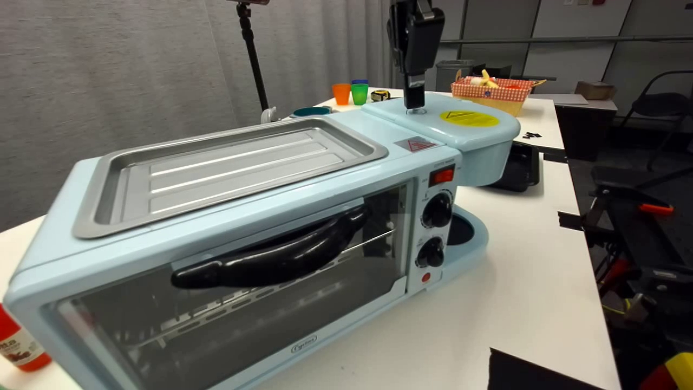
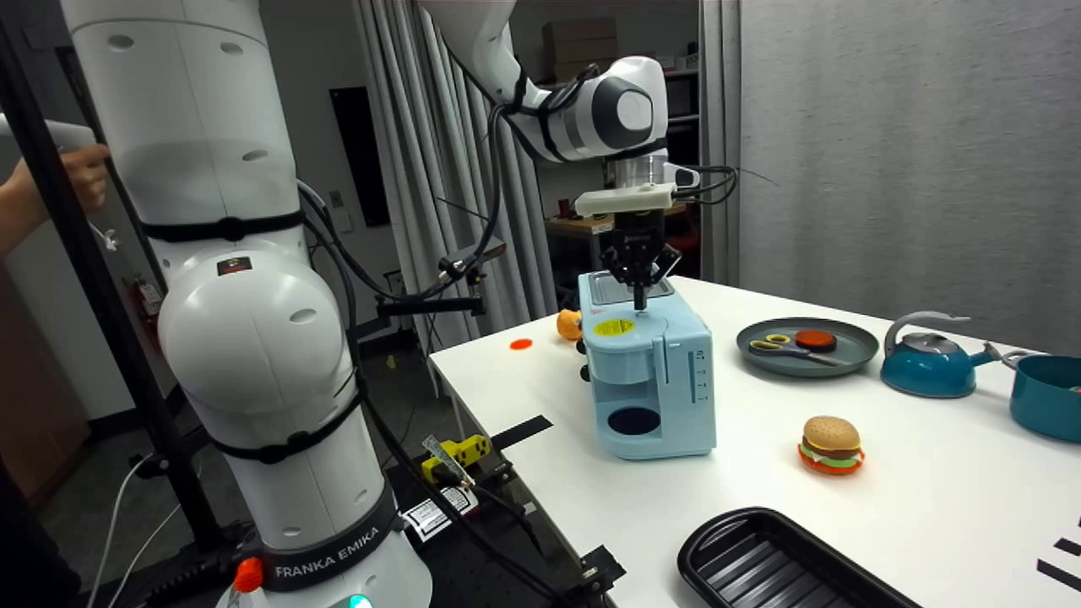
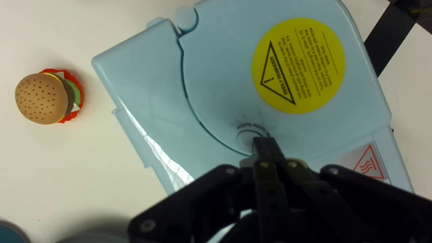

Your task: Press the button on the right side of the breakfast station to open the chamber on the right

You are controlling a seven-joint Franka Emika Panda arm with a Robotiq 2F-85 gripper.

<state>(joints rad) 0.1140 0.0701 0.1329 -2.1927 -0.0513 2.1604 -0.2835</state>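
Glossy and pale blue, the breakfast station (image 1: 254,212) stands on the white bench (image 1: 520,303), with a ribbed grey griddle (image 1: 238,173) on top, a black curved handle (image 1: 270,259) across its glass door (image 1: 243,325) and a red switch (image 1: 442,176) above two black knobs (image 1: 437,210). Its chamber (image 1: 460,141), rounded like a tub, is at the station's two o'clock end in an exterior view, close in against the body. In the wrist view a thin dark seam curves along one side of it, and a printed yellow disc (image 3: 298,65) lies at one o'clock from the round button (image 3: 245,138). The fingers (image 1: 414,97) are together, pointing down at that button and hiding part of it in the wrist view; whether they touch it I cannot tell.

In an exterior view, a strip of bench runs out from the station to the bench's edge at eight o'clock. At three o'clock lies a grey pan (image 2: 857,344), towards four a burger (image 2: 832,443), and at five a black ribbed tray (image 2: 781,561), all apart from the station. Between station and burger is a stretch of plain white bench.
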